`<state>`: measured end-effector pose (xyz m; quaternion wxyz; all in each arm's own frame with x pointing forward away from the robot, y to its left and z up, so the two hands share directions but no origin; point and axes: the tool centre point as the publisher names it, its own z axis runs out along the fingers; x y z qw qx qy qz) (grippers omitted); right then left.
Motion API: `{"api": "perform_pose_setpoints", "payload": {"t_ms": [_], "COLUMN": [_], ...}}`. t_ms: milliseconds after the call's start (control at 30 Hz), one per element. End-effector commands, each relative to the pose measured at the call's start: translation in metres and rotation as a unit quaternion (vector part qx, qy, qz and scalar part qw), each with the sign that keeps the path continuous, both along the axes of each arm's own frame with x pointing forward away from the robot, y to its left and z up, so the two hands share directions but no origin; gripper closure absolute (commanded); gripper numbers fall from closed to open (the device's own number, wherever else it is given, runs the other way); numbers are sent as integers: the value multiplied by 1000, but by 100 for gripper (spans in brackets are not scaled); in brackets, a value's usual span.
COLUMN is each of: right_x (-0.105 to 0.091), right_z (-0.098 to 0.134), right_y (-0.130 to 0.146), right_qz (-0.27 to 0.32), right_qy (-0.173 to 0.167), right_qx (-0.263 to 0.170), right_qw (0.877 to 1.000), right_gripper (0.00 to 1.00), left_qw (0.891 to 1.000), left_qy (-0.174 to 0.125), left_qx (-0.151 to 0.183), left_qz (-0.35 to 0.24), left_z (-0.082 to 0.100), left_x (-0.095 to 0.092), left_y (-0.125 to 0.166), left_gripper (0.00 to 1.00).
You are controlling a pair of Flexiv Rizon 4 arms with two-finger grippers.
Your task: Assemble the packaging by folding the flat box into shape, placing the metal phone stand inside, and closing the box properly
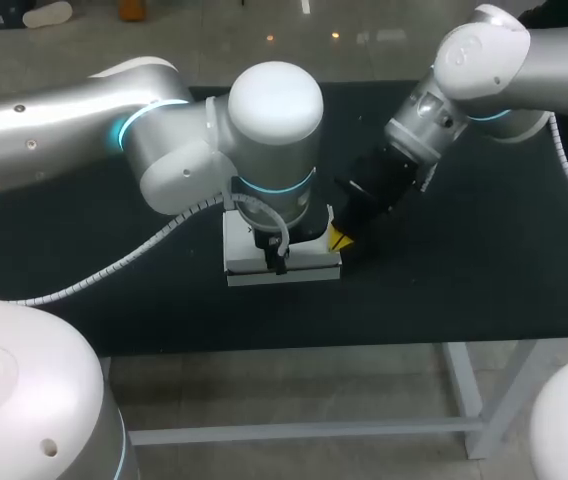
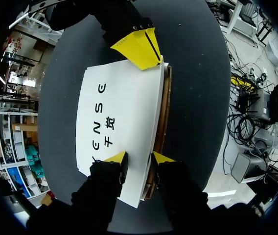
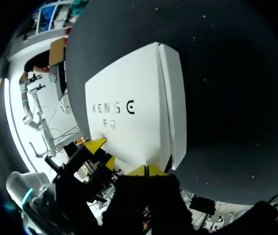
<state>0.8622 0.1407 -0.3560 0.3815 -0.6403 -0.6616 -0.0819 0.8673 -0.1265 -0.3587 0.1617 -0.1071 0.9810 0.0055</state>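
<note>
Your box (image 2: 119,127) is smooth, matt white card with a raw brown cardboard edge (image 2: 162,122), lying on a matt black table (image 1: 484,270) that looks like fine cloth. The left arm (image 1: 64,120) is satin silver metal with glossy white plastic shells, and a ribbed white plastic hose (image 1: 114,268) trails at the box's 9 o'clock in the head view. The left gripper (image 2: 139,159) has matt yellow fingertips (image 2: 117,157).

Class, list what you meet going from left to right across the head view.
left arm → box → right gripper → right arm
</note>
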Motion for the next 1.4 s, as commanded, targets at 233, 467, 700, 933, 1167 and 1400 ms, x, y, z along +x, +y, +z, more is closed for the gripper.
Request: {"api": "perform_pose_setpoints", "payload": {"t_ms": [233, 467, 700, 933, 1167, 1400], "right_x": [3, 3, 3, 2, 1, 1], "right_z": [-5, -5, -6, -4, -5, -5], "right_y": [-1, -1, -1, 1, 2, 3], "right_qz": [1, 1, 2, 3, 4, 4], "right_qy": [5, 5, 7, 4, 5, 5], "right_qx": [2, 3, 3, 2, 3, 3], "right_qw": [1000, 1000, 1000, 1000, 1000, 1000], "right_gripper": [100, 100, 100, 100, 100, 100], "left_qw": [1000, 999, 996, 991, 986, 983], "left_qy": [-1, -12, -34, -39, -24, 8], "left_qx": [-6, -50, -75, -125, -162, -184], "left_qz": [-3, -15, -28, -30, -12, 8], "left_z": [-3, 7, 23, 38, 41, 26], "left_x": [-4, -15, -26, -27, -17, -1], "left_y": [4, 18, 27, 38, 45, 47], "left_gripper": [64, 64, 64, 67, 100, 100]}}
